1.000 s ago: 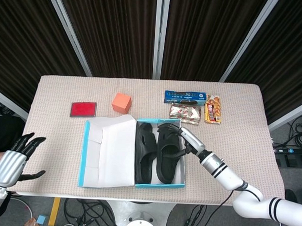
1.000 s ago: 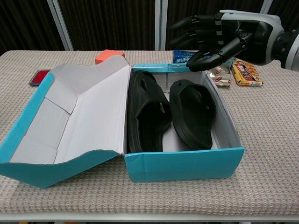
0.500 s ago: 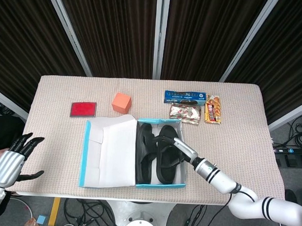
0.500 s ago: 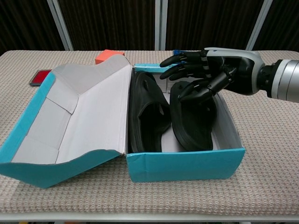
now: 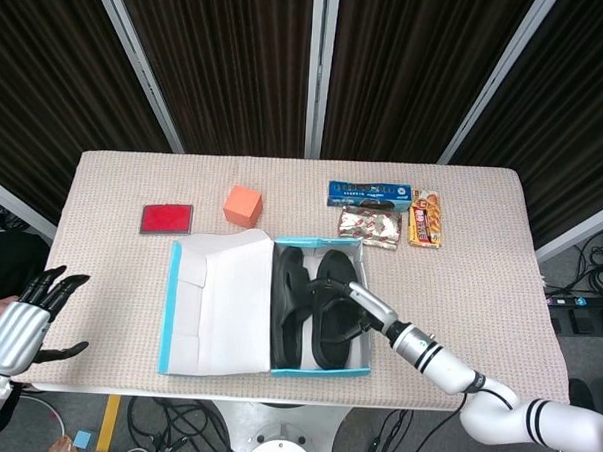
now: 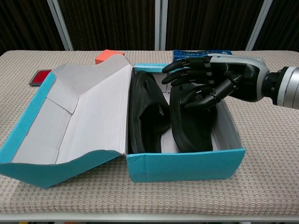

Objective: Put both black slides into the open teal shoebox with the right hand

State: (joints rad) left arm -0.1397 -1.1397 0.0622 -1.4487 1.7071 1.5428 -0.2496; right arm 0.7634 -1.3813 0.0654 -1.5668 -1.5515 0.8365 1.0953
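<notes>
Our right hand [image 6: 212, 84] spreads its dark fingers [image 6: 180, 77] apart, holding nothing, over the right black rubber slide [image 6: 194, 123]. Just left of them lies the other black slide [image 6: 145, 112], both inside the open teal cardboard shoebox [image 6: 187, 165]. Our left hand [image 5: 22, 319] hangs open, well apart off the woven beige table [image 5: 480, 254].

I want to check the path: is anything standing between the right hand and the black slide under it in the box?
Nothing visible. The right hand is spread directly over the right black slide inside the teal shoebox, with no other object between them.
</notes>
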